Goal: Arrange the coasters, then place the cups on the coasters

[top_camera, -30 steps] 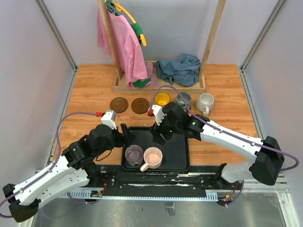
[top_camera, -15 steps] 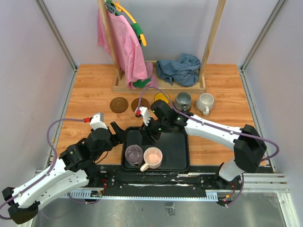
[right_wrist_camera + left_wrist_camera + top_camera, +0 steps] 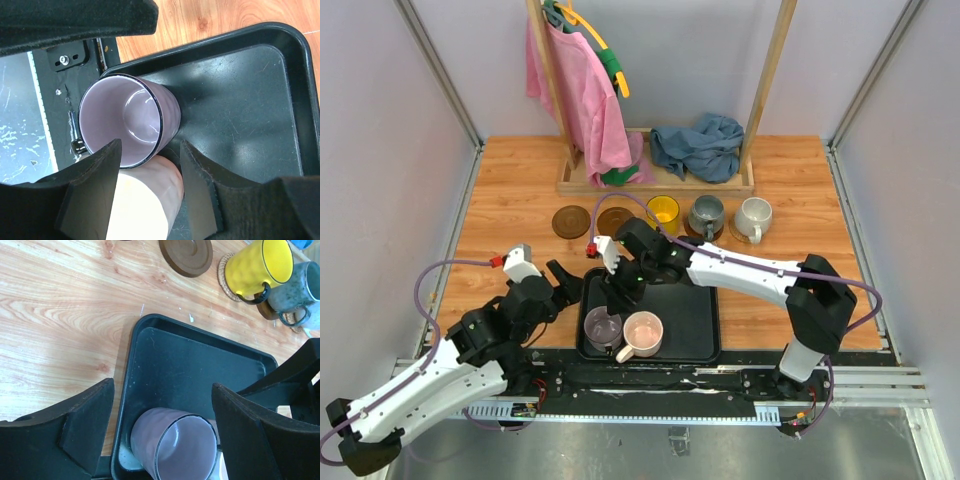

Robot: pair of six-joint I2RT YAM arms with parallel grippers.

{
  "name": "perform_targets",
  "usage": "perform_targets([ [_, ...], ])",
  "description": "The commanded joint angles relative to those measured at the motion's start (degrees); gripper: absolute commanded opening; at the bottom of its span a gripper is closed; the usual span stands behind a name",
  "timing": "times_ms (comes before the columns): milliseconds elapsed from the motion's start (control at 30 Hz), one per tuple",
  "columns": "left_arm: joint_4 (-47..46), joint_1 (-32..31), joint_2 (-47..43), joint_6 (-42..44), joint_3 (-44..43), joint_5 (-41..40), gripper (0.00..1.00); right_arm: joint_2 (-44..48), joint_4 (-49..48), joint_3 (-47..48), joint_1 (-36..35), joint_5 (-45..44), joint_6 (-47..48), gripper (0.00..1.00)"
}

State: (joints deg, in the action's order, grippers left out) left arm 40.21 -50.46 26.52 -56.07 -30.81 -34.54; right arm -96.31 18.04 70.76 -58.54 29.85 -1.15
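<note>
Hovering the right gripper (image 3: 150, 150) over the purple mug (image 3: 127, 120), jaws partly spread, pinching nothing. Parked in the black tray's (image 3: 692, 318) near left corner, just beside the pink mug (image 3: 643, 333). Probably bound for a bare brown coaster (image 3: 571, 220), far left. Holding the left gripper (image 3: 162, 390) spread wide by the tray, out of the way.

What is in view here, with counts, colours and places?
cups on coasters: 3, yellow cup, grey cup, white cup, row behind the tray
cups in tray: 2, purple cup, pink cup, near edge
bare coasters: 2, dark brown, left of the yellow cup
covered coasters: 3, one tan, one dark brown, third barely visible, under the row
tray: 1, black, near middle
rack: 1, wooden, far side
cloths: 2, pink cloth hanging, blue cloth on rack base
hanger: 1, green and yellow, on rack
table: 1, wood
left gripper: open, left of tray
right gripper: open, over purple cup's rim
</note>
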Motion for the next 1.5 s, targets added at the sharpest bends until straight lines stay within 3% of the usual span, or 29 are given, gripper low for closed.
perform_targets([
  [0,0.77,-0.34,-0.31,-2.56,1.02,-2.79,0.82,-1.66,1.87,2.12,-2.22,-3.52,2.13,0.52],
  [467,-2.46,-0.35,0.72,-1.64,2.41,-3.2,0.82,-7.1,5.34,5.91,-4.72,-14.08,3.52,0.48],
  [967,-2.5,-0.35,0.37,-1.3,2.49,-3.51,0.82,-7.89,6.34,5.82,-4.89,-20.75,0.62,0.18],
  [1167,-3.59,-0.4,0.74,-0.62,3.26,-3.36,0.82,-6.08,7.28,4.98,-5.97,-30.35,-2.07,0.02],
  [1467,-9.11,-0.37,3.35,4.71,4.13,-1.0,0.82,-1.88,5.91,2.59,-6.67,-42.32,-6.57,0.01],
])
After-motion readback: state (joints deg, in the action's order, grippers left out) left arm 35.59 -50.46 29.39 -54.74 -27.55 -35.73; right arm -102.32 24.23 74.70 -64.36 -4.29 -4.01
